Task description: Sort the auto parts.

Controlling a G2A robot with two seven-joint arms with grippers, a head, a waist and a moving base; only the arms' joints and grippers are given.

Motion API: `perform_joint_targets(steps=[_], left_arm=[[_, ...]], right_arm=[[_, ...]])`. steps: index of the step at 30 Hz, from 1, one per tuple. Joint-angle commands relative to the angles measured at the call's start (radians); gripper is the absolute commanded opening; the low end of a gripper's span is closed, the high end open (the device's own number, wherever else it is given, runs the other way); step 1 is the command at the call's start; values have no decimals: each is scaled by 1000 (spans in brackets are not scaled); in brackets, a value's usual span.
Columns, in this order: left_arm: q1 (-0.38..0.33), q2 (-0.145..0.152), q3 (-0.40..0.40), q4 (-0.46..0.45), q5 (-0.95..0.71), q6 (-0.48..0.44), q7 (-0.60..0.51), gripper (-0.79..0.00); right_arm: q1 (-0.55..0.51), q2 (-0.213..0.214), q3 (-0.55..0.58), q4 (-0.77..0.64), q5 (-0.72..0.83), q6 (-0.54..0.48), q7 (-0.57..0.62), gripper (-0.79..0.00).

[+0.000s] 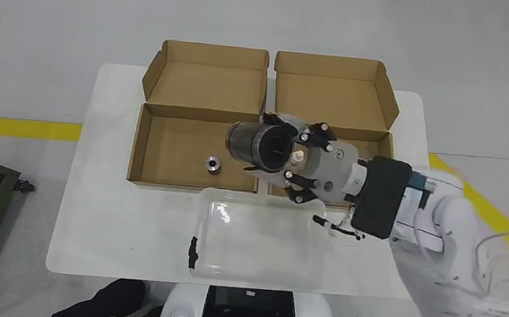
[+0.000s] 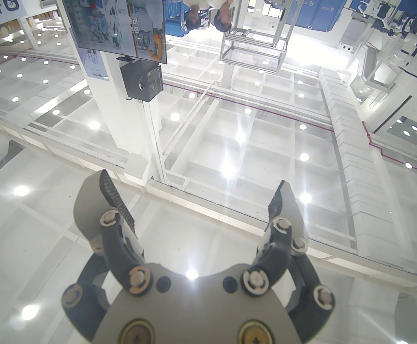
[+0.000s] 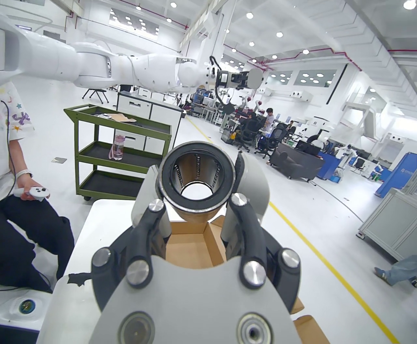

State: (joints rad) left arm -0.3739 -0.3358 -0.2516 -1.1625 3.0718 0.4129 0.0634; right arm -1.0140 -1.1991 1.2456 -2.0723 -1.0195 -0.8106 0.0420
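Metal sleeve (image 1: pixel 254 144) clamped across its barrel by right claw (image 3: pixel 198 195), hanging above right end of left cardboard box (image 1: pixel 170 152). Probably heavy, rigid, slick-walled; best gripped mid-barrel. Left claw (image 2: pixel 193 182) wide open, empty.

White arm (image 1: pixel 451 230) carries black wrist (image 1: pixel 380 197), grey silver-screwed right gripper (image 3: pixel 199 182).

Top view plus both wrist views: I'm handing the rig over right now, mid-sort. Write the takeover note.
Left gripper: open, holding nothing, pointed upward.
Right gripper: shut on the cylindrical bearing, which from above sits over the divide between the left box and the right box.
Done: one small metal ring lies in the left box.
Left: lower the bearing into a box, probably the right one, and release.
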Motion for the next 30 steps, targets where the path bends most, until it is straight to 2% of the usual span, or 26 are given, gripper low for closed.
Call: perform_joint_targets(steps=[1, 18, 30], left_arm=[[0, 0, 0, 0, 0, 0, 0, 0], [0, 0, 0, 0, 0, 0, 0, 0], [0, 0, 0, 0, 0, 0, 0, 0]], right_arm=[[0, 0, 10, -1, 9, -1, -26, -785], [14, 1, 46, -10, -37, 42, -124, -785], [20, -1, -63, 102, -83, -6, -56, -785]])
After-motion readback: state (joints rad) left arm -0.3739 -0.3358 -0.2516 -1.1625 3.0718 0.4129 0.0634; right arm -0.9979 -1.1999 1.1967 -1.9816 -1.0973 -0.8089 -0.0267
